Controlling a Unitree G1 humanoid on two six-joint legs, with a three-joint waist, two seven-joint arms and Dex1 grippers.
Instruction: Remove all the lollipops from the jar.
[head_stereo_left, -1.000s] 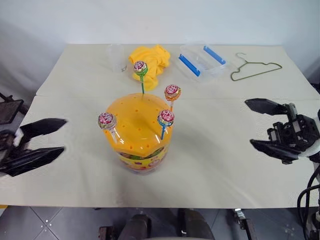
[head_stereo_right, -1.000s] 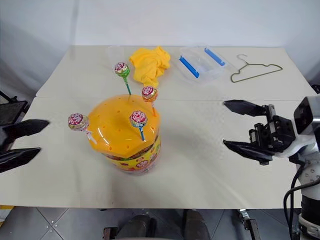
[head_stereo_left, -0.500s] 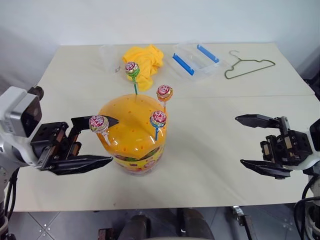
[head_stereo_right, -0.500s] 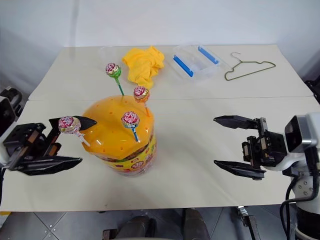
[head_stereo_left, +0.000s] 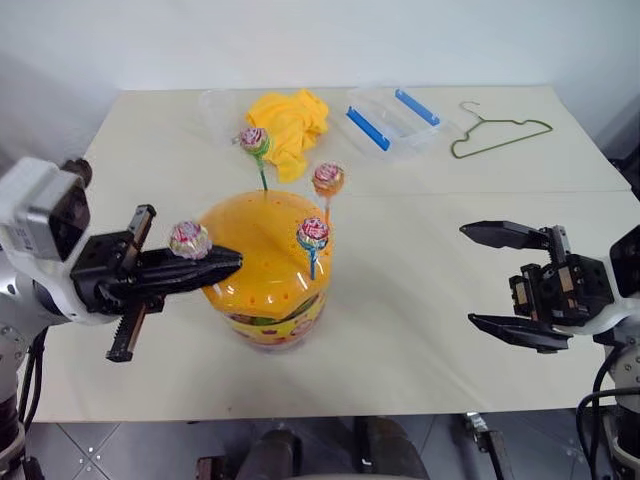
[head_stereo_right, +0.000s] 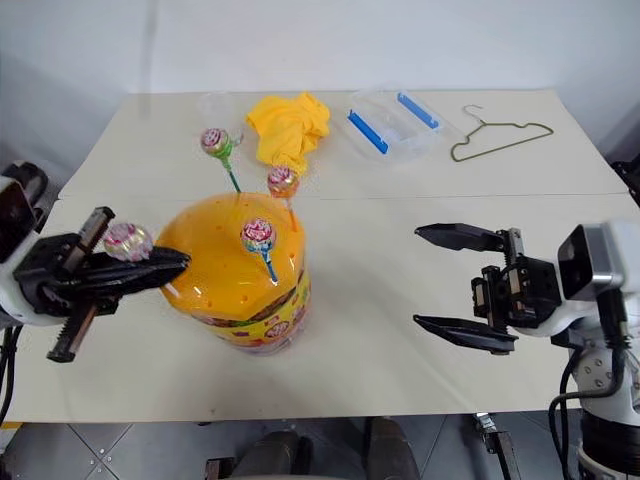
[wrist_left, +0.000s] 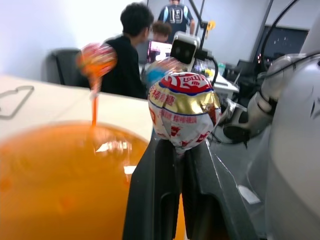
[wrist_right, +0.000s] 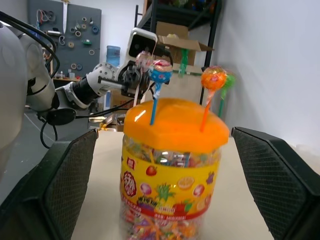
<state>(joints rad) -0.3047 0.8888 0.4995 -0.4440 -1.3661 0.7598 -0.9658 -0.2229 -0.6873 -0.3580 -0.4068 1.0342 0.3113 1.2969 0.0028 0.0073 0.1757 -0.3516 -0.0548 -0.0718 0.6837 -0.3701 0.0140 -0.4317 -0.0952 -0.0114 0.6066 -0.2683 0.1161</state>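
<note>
A big pale table (head_stereo_left: 420, 300) holds the jar (head_stereo_left: 268, 262) near the front, and at the back a yellow cloth (head_stereo_left: 290, 118), a clear cup (head_stereo_left: 215, 108), a clear box (head_stereo_left: 388, 118) and a wire hanger (head_stereo_left: 497, 132)

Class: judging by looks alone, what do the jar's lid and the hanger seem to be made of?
Jar lid: probably plastic, orange-yellow and glossy, with highlights on the dome and small holes punched through. Hanger: likely thin wire, one slim olive-coloured line bent into shape; any coating cannot be told.
</note>
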